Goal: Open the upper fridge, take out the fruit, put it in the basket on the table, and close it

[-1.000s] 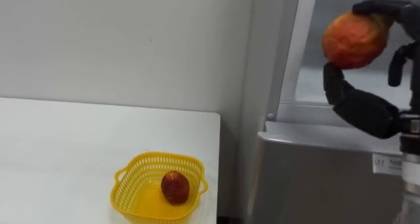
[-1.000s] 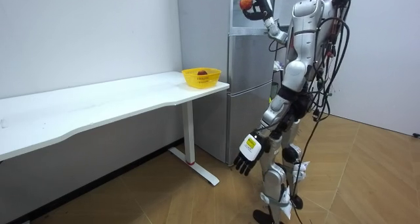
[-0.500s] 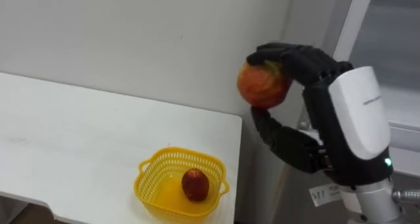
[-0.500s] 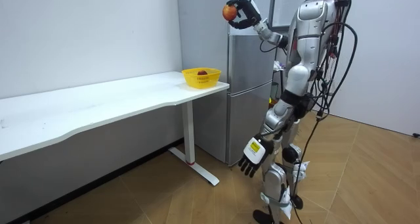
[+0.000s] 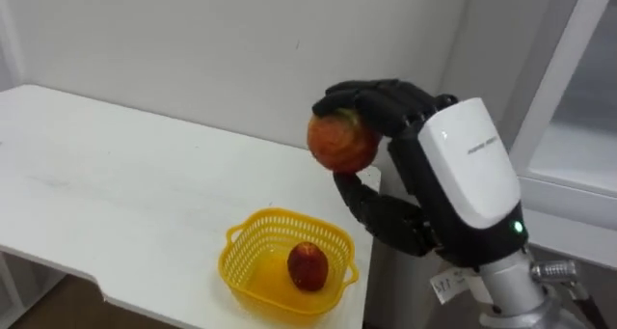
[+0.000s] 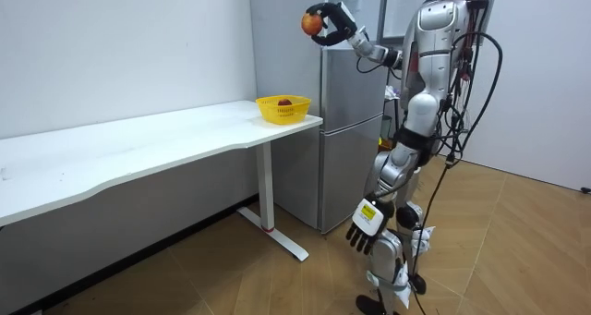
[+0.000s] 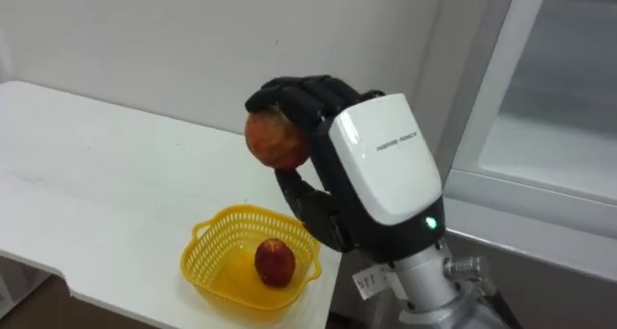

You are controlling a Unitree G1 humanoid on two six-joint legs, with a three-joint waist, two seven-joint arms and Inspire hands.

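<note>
My right hand (image 5: 386, 107) is shut on a red-orange apple (image 5: 342, 143), fingers curled over its top and thumb under it. It holds the fruit in the air above and just behind a yellow basket (image 5: 253, 229) near the right end of the white table (image 5: 116, 204). A second red apple (image 5: 307, 267) lies inside the basket. In the room view the raised right hand (image 6: 331, 21) and its apple (image 6: 311, 23) are level with the fridge's upper part, beside the silver fridge (image 6: 351, 121). My left hand (image 6: 367, 226) hangs by my leg, fingers relaxed.
The fridge's open upper compartment (image 5: 578, 146) is at the right, with its frame close to my right arm. A white wall runs behind the table. I stand on a wooden floor in front of the fridge, next to the table's end.
My right hand has carried the apple out of the fridge opening and leftward to above the basket. My head turned left, so the table now shows more.
</note>
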